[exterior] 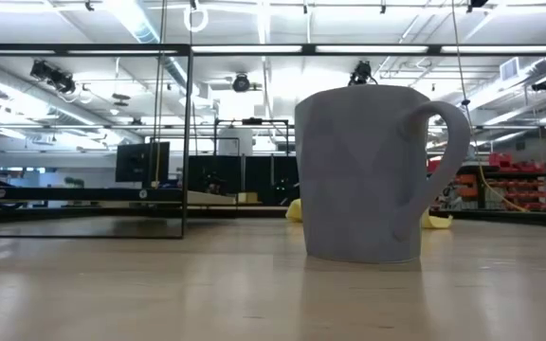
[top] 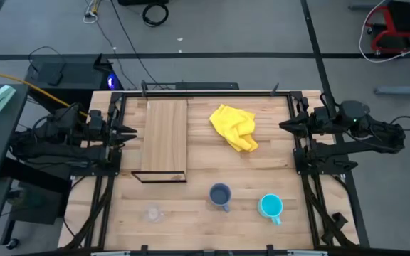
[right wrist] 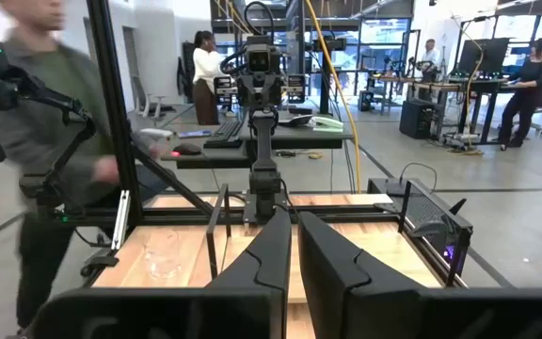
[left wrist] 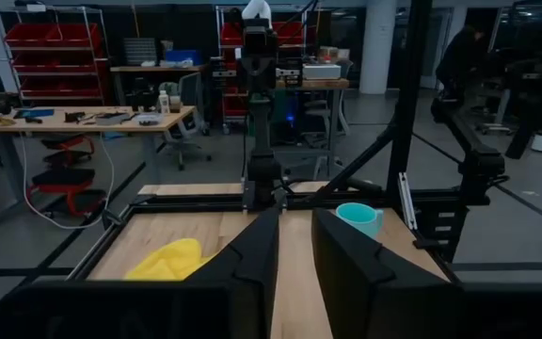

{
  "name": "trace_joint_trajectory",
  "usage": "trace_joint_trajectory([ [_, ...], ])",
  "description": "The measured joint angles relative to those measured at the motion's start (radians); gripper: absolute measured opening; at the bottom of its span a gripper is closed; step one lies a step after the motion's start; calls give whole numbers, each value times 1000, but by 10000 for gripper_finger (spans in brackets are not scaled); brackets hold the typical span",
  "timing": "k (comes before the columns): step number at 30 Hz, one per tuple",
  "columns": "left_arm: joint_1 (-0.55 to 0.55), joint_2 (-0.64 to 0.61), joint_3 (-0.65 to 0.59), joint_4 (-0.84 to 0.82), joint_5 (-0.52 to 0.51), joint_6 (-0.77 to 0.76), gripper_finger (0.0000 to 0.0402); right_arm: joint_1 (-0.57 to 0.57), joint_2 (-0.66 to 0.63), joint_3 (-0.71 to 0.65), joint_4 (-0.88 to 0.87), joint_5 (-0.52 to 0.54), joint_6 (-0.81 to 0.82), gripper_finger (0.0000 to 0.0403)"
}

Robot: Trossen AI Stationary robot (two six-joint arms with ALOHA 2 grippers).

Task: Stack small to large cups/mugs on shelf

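Note:
The shelf, a light-wood plank with a thin black frame at its near end, lies on the table's left half. The dark blue-grey mug stands upright near the front edge and fills the low view. The cyan mug stands to its right and also shows in the left wrist view. The tiny clear glass cup stands at the front left. My left gripper waits at the table's left edge, fingers a little apart and empty. My right gripper waits at the right edge, shut and empty.
A crumpled yellow cloth lies on the table to the right of the plank, toward the far side. Bare tabletop runs along the front around the cups. People stand and move in the room beyond the table.

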Motion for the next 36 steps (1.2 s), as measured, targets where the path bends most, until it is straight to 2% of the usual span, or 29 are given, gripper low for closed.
trace_joint_trajectory([
  [7,0,0,0,0,0,0,69,0,0,0,0,0,0,31],
  [36,0,0,0,0,0,0,77,0,0,0,0,0,0,31],
])
